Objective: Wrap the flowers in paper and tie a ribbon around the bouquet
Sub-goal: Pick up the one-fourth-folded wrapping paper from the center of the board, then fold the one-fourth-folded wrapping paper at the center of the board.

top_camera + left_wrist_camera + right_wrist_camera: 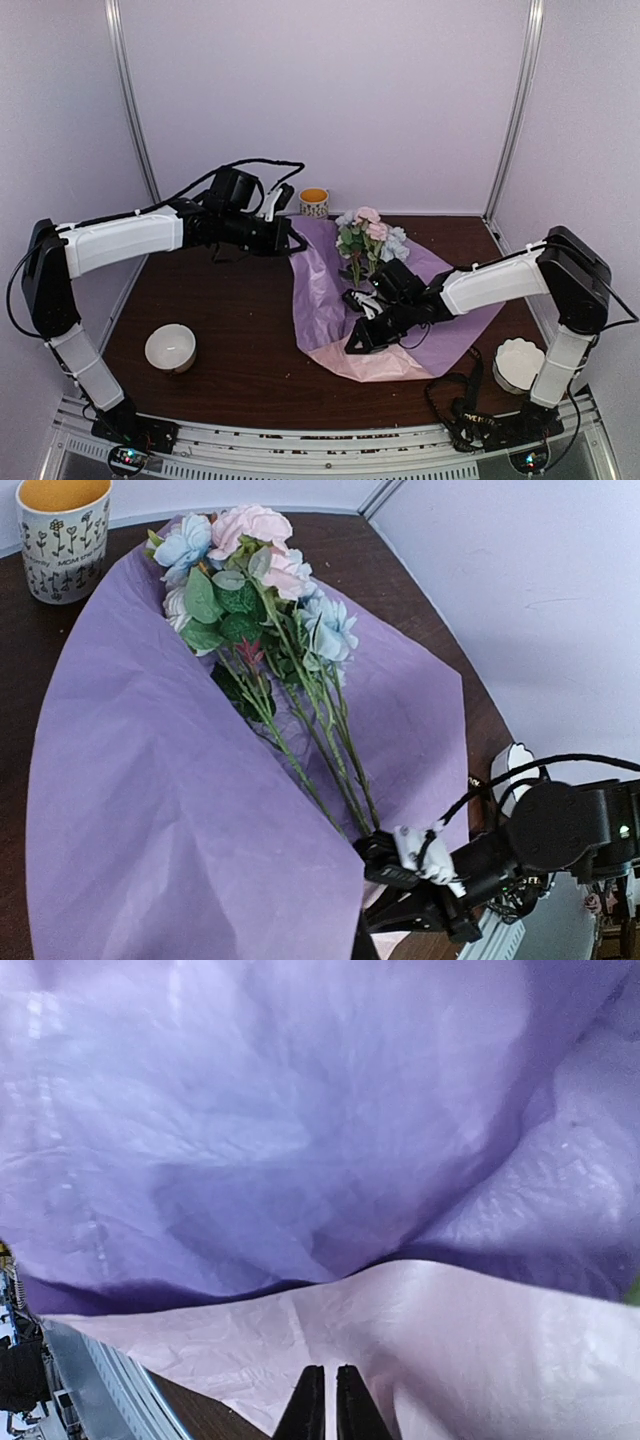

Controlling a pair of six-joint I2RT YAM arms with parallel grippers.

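The flowers (368, 235) (250, 570) lie with their blooms toward the back wall on the paper (330, 290) (150, 780), lilac face up. My left gripper (296, 243) is shut on the paper's back-left edge and holds it raised. That lifted fold hides most of its fingers in the left wrist view. My right gripper (356, 344) (330, 1400) hovers shut over a turned-up pink flap (385, 362) (450, 1340) by the stem ends, with nothing between its fingers. The black ribbon (468, 418) lies near the right arm's base. No wrapped bouquet is in view.
A mug (314, 202) (62, 535) stands at the back, beside the blooms. A white bowl (170, 347) sits front left. A fluted white dish (518, 365) (510, 765) sits front right by the right arm (520, 840). A metal rail (110, 1380) runs along the near edge.
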